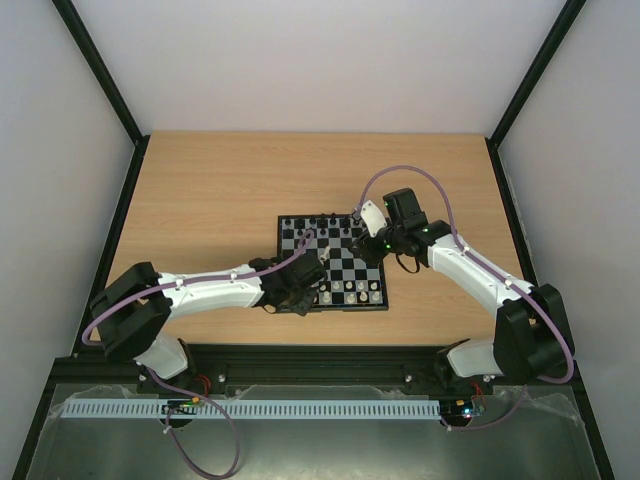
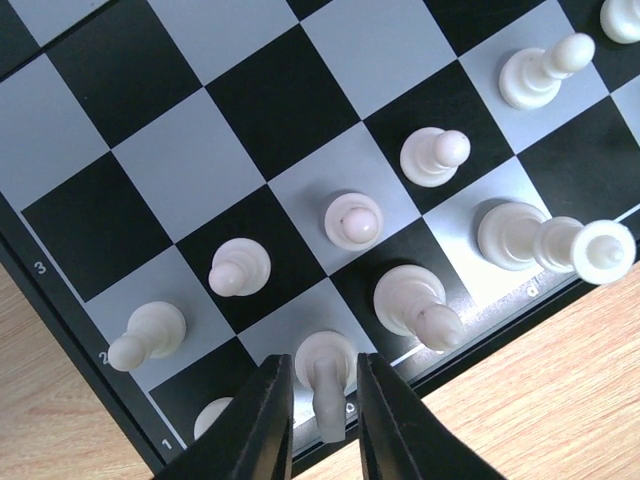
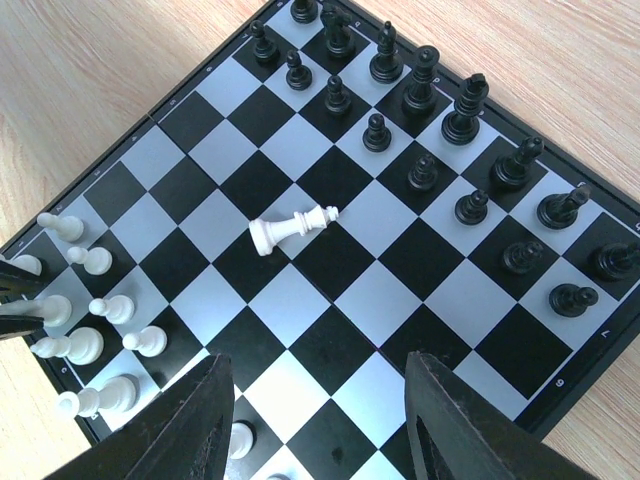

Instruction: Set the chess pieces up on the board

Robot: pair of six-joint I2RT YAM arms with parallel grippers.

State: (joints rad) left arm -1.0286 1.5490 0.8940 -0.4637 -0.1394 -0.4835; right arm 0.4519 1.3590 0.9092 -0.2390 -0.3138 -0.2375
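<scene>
Right gripper point(image 3: 318, 400) jaws released; toppled cream-white chessman point(image 3: 293, 228) lay ahead, axis slanted. Left gripper point(image 2: 322, 400) straddled upright cream-white chessman point(image 2: 322, 355), clamp unclear.

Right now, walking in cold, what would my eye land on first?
A cream-white chess piece lies toppled on its side near the middle of the board, alone among bare squares. Next, the left pincer is partly open around a standing white piece on the board's edge row, while the black pieces stand in two rows along the opposite side.
</scene>
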